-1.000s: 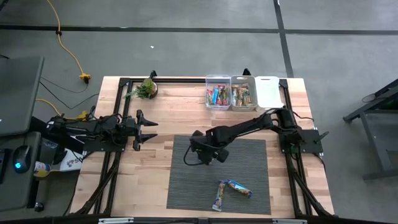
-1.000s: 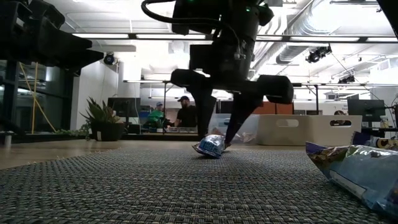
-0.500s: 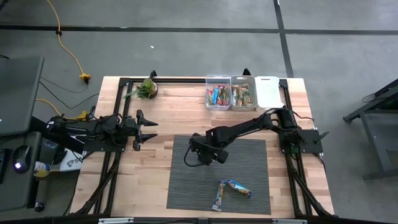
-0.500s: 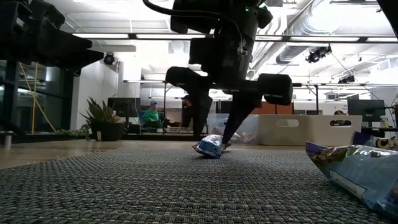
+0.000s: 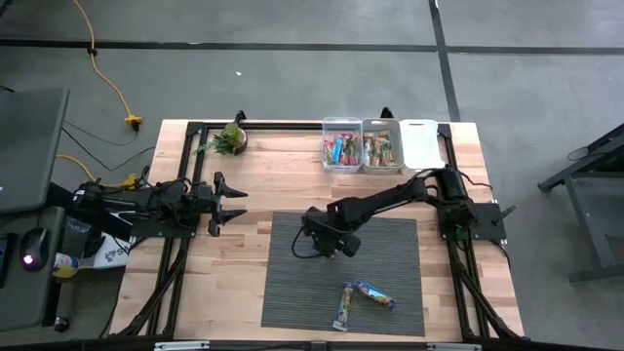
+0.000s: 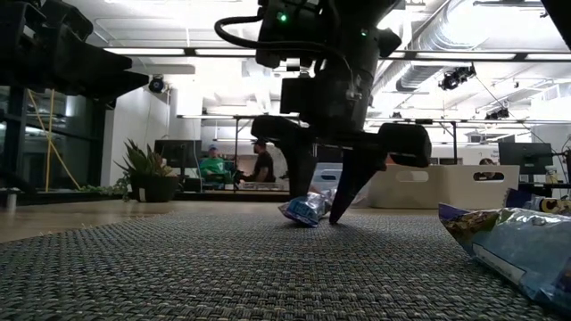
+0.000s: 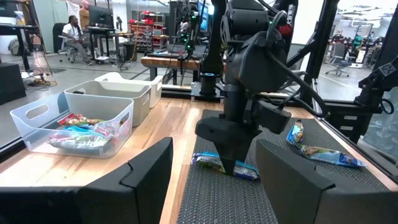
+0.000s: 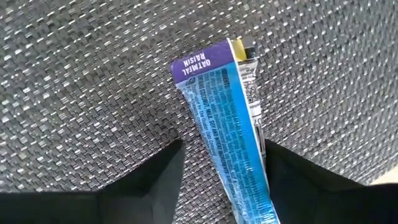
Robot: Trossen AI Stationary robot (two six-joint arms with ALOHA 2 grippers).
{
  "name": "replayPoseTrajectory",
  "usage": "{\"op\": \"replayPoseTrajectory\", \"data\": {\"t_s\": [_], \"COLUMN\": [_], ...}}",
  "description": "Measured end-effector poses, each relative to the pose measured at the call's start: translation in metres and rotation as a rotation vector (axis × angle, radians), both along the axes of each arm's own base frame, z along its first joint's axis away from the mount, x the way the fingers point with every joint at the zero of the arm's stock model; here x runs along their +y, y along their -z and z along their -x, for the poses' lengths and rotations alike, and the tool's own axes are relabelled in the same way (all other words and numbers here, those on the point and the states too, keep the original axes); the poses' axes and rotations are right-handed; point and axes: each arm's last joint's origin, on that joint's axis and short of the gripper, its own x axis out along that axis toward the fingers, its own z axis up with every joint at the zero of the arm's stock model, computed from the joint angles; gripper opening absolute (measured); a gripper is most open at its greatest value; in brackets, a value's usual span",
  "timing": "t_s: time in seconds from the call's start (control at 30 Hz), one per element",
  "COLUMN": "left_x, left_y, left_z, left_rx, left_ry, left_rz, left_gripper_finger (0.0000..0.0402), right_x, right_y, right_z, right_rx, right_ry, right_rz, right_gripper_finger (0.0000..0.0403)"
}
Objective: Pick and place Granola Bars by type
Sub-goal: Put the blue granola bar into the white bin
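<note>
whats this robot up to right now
It is sorting granola bars into bins. The right tool is down on the grey mat, its open fingers either side of a blue oatmeal raisin bar, not yet closed on it. Two more bars lie near the mat's front edge. One clear bin and one greyish-white bin at the back of the table already hold bars; a third white bin sits beside them. The left tool waits open off to the side, holding nothing.

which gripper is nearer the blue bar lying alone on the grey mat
Right. The right gripper stands open astride the blue bar on the mat; the left gripper waits open off the mat's left side.
</note>
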Motion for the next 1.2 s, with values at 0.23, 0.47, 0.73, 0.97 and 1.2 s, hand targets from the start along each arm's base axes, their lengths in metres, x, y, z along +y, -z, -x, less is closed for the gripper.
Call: {"op": "replayPoseTrajectory", "data": {"t_s": [0.23, 0.47, 0.73, 0.97, 1.2], "left_x": [0.000, 0.000, 0.000, 0.000, 0.000], "left_y": [0.000, 0.000, 0.000, 0.000, 0.000], "left_z": [0.000, 0.000, 0.000, 0.000, 0.000], "left_rx": [0.000, 0.000, 0.000, 0.000, 0.000], "left_ry": [0.000, 0.000, 0.000, 0.000, 0.000], "left_rz": [0.000, 0.000, 0.000, 0.000, 0.000], "left_gripper_finger": [0.0227, 0.0227, 0.0227, 0.0227, 0.0227], "right_x": [-0.002, -0.002, -0.002, 0.004, 0.017], "right_y": [0.000, 0.000, -0.001, -0.013, -0.041], "right_z": [-0.004, -0.007, -0.007, -0.013, -0.025], "right_rx": [-0.039, -0.069, -0.074, -0.094, -0.162], "right_ry": [0.087, 0.183, 0.240, 0.255, 0.271], "right_rz": [-0.012, -0.035, -0.052, -0.049, -0.035], "right_gripper_finger": [0.0169, 0.0128, 0.0089, 0.0068, 0.0063]}}
